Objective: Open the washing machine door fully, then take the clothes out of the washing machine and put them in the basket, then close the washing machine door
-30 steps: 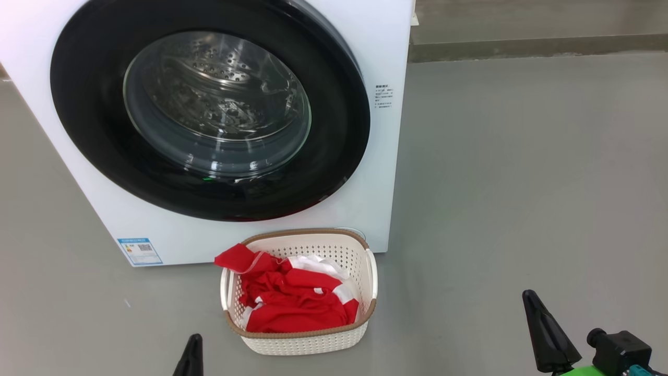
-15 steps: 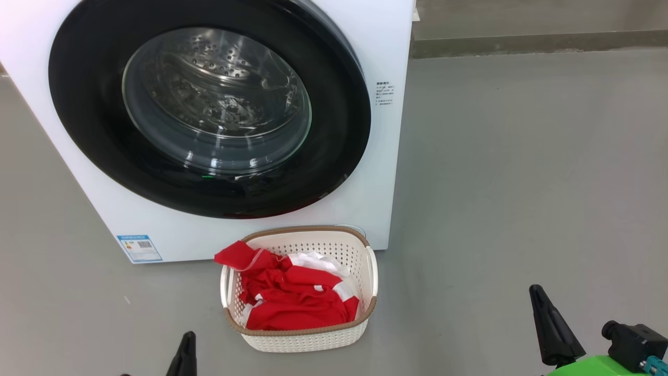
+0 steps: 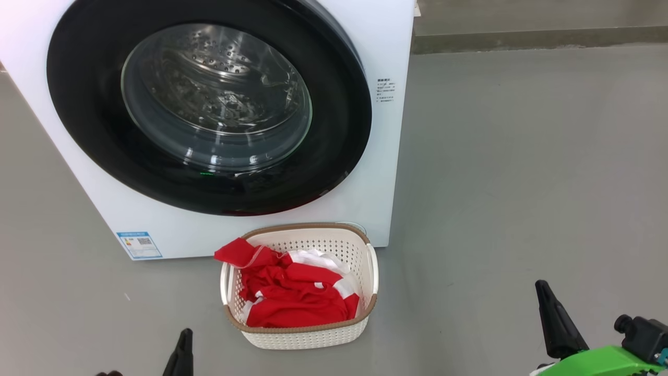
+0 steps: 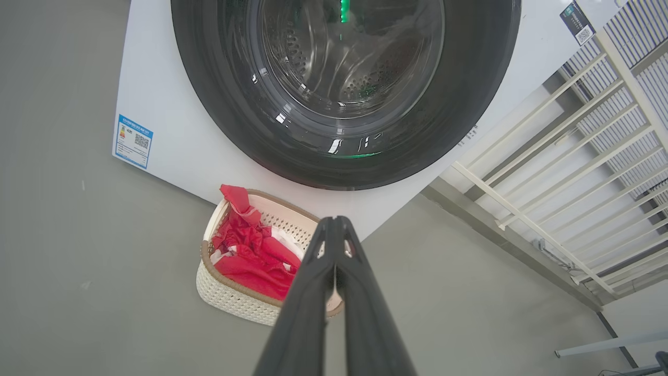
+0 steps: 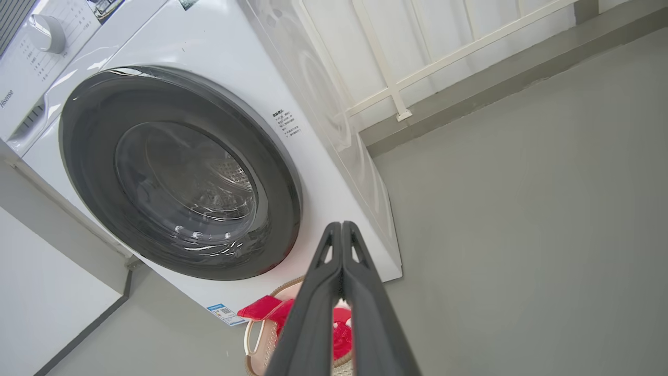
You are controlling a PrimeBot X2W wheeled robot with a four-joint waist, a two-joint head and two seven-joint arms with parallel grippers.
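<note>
Clothes (image 3: 297,308) all piled red in the basket (image 3: 308,339) on the floor just ahead of the jaws, washing machine door (image 3: 216,99) sitting flush beyond them, left gripper (image 4: 334,222) and right gripper (image 5: 342,225) both pinched tight on nothing, so every step looks done to me.

Above the basket (image 3: 300,338), the washing machine (image 3: 389,52) and the washing machine door (image 3: 342,130) run off the head view's top edge. The blue label (image 3: 139,244) left of the basket is too small to read. The clothes (image 3: 297,308) hide the basket's floor. In the right wrist view the right gripper (image 5: 342,225) covers the basket's middle.
</note>
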